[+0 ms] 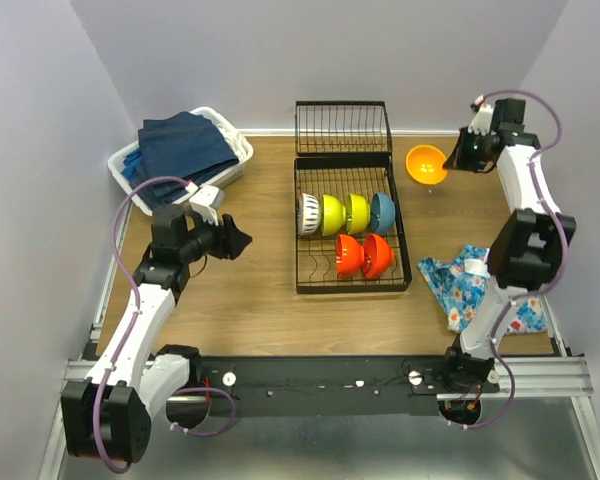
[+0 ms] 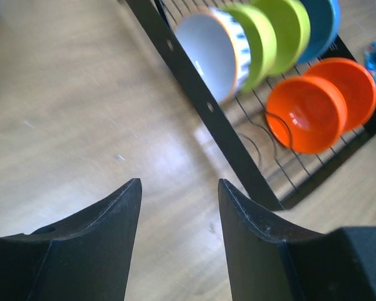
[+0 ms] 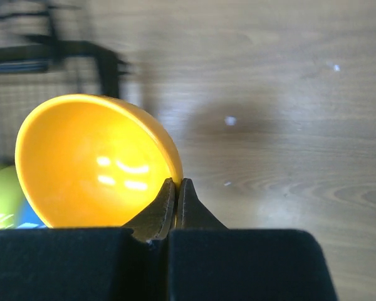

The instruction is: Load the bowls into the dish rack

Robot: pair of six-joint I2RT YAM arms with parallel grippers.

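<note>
My right gripper (image 1: 453, 157) (image 3: 176, 182) is shut on the rim of the orange-yellow bowl (image 1: 426, 163) (image 3: 94, 163), which is tilted at the back right, to the right of the dish rack (image 1: 302, 240) (image 2: 200, 103). In the rack stand, on edge, a white ribbed bowl (image 1: 308, 214) (image 2: 207, 53), two lime-yellow bowls (image 1: 331, 214) (image 1: 356, 212), a blue bowl (image 1: 383, 210) and two red-orange bowls (image 1: 349, 255) (image 1: 378, 255). My left gripper (image 1: 242, 240) (image 2: 178, 185) hangs open over bare wood left of the rack, with nothing between its fingers.
A white basket (image 1: 232, 132) of navy towels stands at the back left. A floral blue cloth (image 1: 470, 285) lies at the right by my right arm. The rack's smaller wire section (image 1: 342, 127) lies behind it.
</note>
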